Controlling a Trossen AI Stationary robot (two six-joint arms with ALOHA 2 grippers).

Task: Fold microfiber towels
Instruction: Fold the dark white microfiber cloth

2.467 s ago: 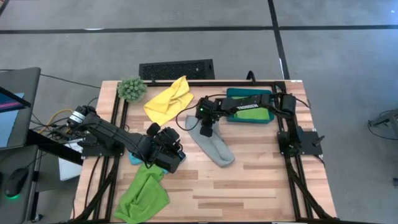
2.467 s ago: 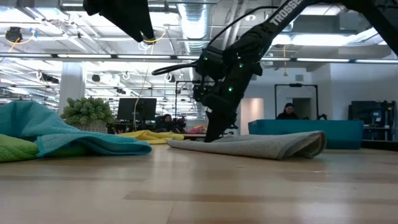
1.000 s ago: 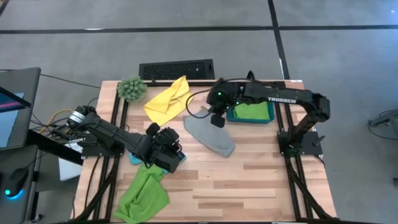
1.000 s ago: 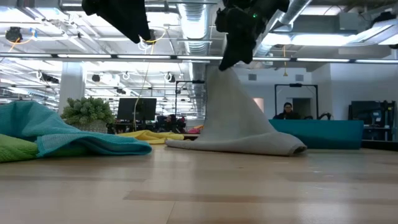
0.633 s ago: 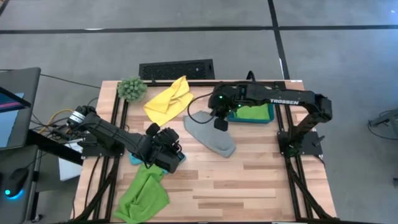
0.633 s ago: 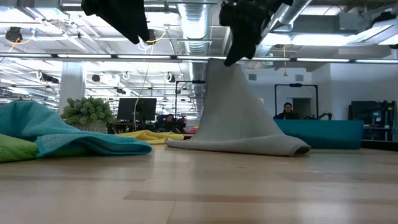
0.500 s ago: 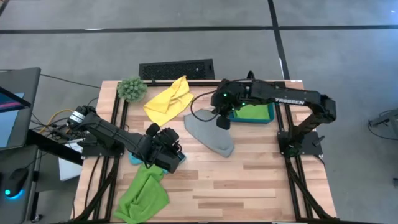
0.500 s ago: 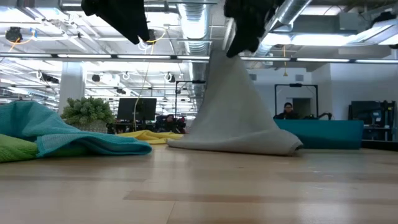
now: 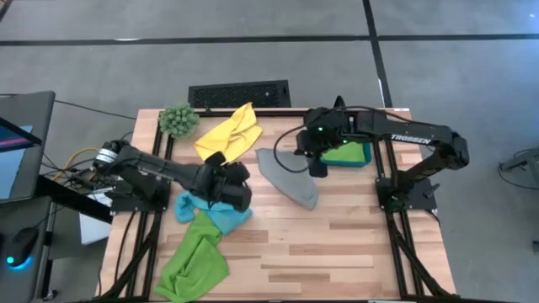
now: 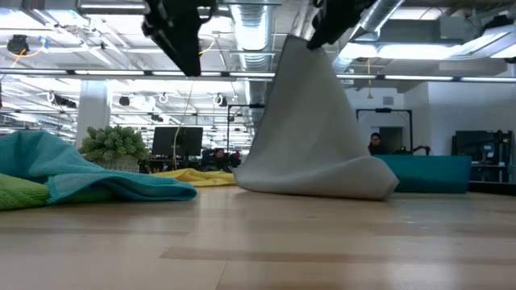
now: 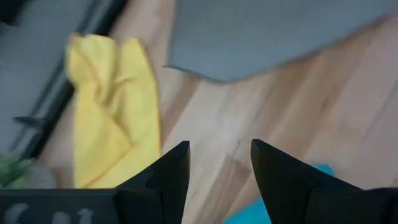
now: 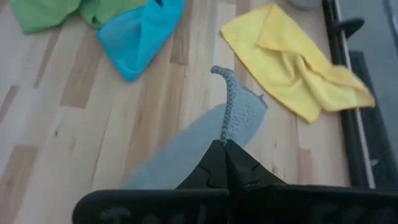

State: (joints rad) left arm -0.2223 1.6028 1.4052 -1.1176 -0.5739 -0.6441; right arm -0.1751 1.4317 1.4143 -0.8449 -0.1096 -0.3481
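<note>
The right claw (image 9: 318,167) was clamped on one edge of the grey microfiber towel (image 9: 290,182), lifting it so the soft, nubbly cloth hung in a tent, its long axis running away from the claw across the wooden tabletop (image 9: 337,244). The left claw (image 9: 238,187), fingers apart and empty, hovered beside the towel's far end.

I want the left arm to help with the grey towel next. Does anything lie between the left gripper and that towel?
Nothing visible does. The left gripper, fingers open, hangs over bare wood, and the grey towel, held up by the shut right gripper, begins just beyond it. The yellow towel lies off to one side.
</note>
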